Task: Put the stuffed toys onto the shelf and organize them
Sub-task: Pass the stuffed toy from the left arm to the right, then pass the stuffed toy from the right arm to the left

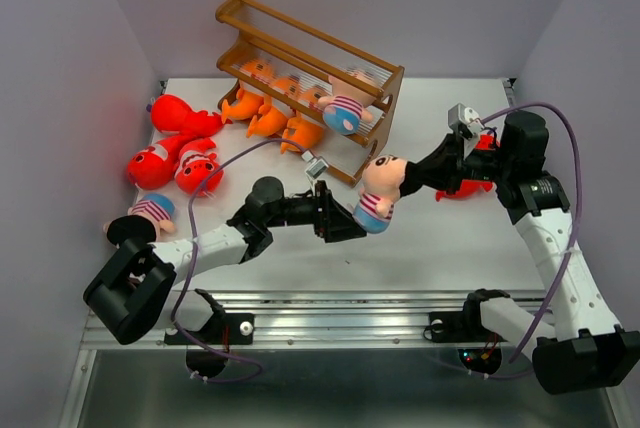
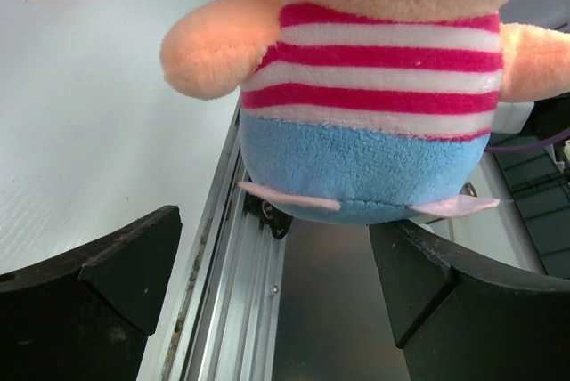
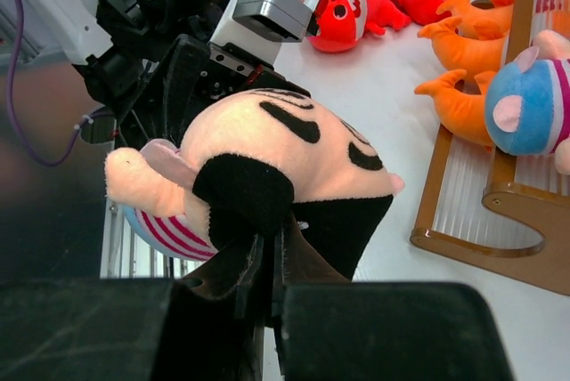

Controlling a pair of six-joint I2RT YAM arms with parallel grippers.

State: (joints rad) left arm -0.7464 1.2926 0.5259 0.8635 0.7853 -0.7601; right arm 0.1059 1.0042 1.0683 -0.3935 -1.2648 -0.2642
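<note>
My right gripper (image 1: 412, 176) is shut on the black hair of a doll (image 1: 377, 194) with a red-white striped shirt and blue bottom, holding it above the table. In the right wrist view the jaws (image 3: 272, 265) pinch the hair tuft of that doll (image 3: 276, 145). My left gripper (image 1: 353, 223) is open right beside the doll's bottom. In the left wrist view the doll (image 2: 374, 123) hangs just past my open gripper (image 2: 285, 256), not gripped. The wooden shelf (image 1: 385, 73) holds several orange fish (image 1: 270, 113) and another doll (image 1: 345, 110).
Red sharks (image 1: 172, 114) (image 1: 150, 165) (image 1: 198, 170) and a doll (image 1: 150, 212) lie at the table's left. A red toy (image 1: 468, 186) lies behind my right gripper. The table's metal front rail (image 1: 350, 313) is near the left gripper.
</note>
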